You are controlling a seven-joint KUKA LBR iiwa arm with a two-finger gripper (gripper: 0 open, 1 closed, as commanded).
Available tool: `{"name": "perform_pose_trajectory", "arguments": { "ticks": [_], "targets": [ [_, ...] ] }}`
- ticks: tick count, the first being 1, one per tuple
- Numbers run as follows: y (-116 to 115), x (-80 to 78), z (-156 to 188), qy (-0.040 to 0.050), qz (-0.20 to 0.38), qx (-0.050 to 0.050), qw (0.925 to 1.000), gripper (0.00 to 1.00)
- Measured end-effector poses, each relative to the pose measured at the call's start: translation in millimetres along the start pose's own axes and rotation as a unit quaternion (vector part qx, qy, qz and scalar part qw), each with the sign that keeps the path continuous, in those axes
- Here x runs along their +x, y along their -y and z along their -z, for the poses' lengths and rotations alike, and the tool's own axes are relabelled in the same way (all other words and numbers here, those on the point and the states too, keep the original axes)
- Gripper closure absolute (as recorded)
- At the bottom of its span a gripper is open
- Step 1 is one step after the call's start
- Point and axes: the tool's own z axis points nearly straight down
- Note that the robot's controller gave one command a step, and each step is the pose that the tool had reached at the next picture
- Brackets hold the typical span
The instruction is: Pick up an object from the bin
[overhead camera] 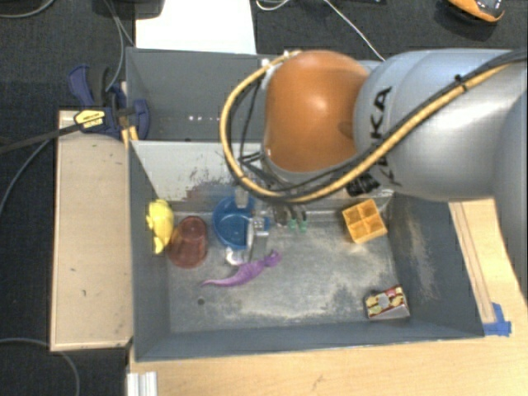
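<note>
Blue plastic cup [229, 223] sits toward nine o'clock on the floor of the bin [330, 291]. The gripper [259, 226] is at its three o'clock rim, touching or just beside it; how wide it stands cannot be told. A dark red cup [189, 242] lies at the blue one's nine o'clock, and a purple toy lizard [245, 271] at its six. The blue cup is probably light, stiff and slippery, so pinching its thin rim wall looks the surest hold.
</note>
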Motion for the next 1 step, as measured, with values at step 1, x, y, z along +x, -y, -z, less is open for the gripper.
{"name": "perform_pose_trajectory", "arguments": {
  "ticks": [1],
  "targets": [
    [1.1,-1.3,4.8,0.0037,-0.002,-0.001,1.0,0.0]
  ]
}}
